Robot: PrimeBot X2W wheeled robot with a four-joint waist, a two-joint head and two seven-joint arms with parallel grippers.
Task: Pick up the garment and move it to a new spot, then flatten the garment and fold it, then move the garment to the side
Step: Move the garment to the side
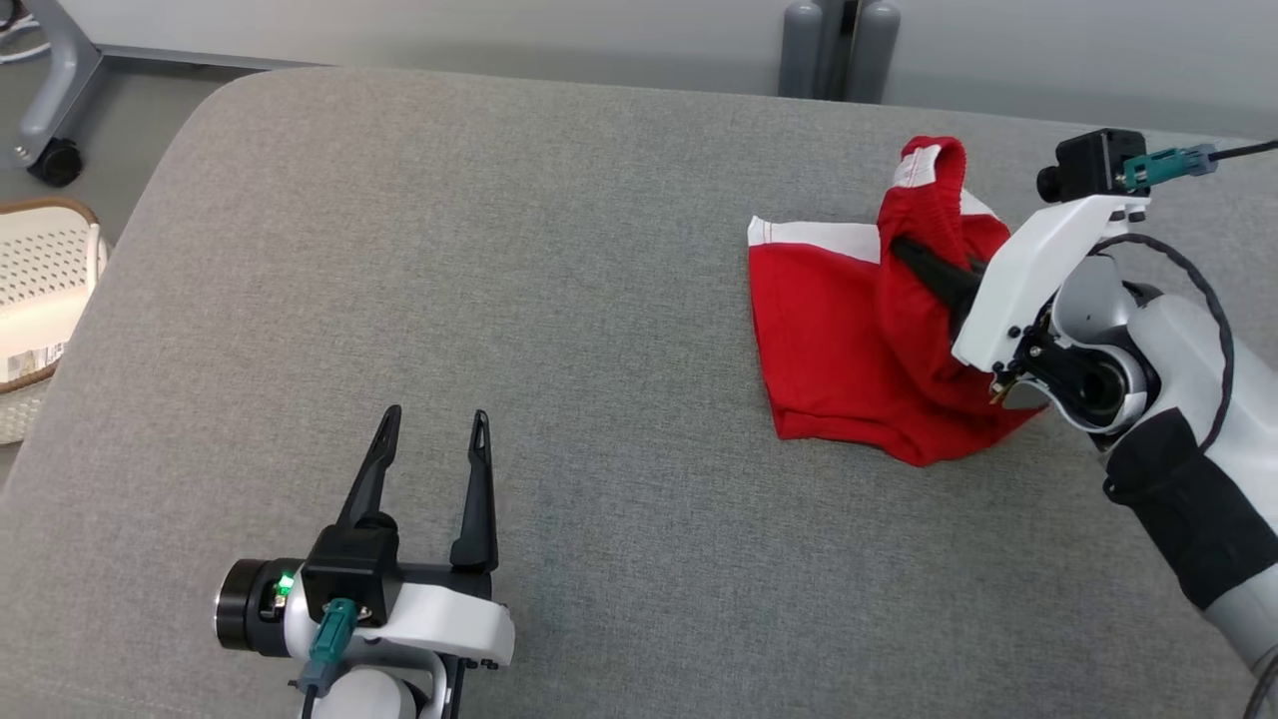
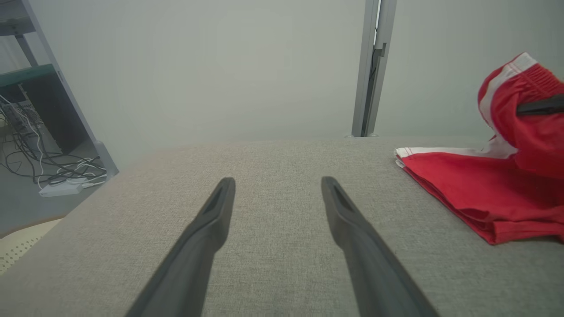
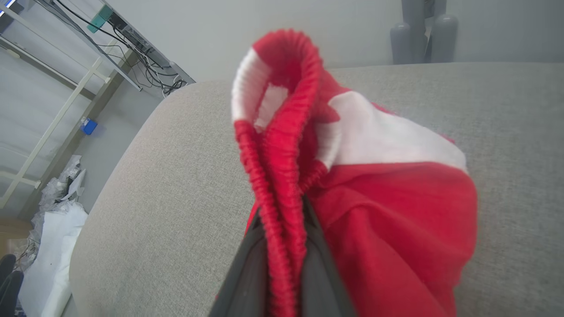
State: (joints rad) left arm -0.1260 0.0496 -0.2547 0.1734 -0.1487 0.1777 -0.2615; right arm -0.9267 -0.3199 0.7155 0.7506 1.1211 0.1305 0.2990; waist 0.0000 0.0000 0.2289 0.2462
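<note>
Though bunched, red white-trimmed garment (image 1: 849,330).

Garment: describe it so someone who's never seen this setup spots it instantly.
On the big grey padded surface, look to the robot's right side. The garment is red shorts with white panels, one end raised by its elastic waistband in the right gripper. It is the one bright red thing on the grey.

Right end effector (image 1: 914,255) tips partly hidden among garment (image 1: 839,320) folds

White-cased left pincer (image 1: 435,417), dark fingers (image 1: 478,489)
</note>
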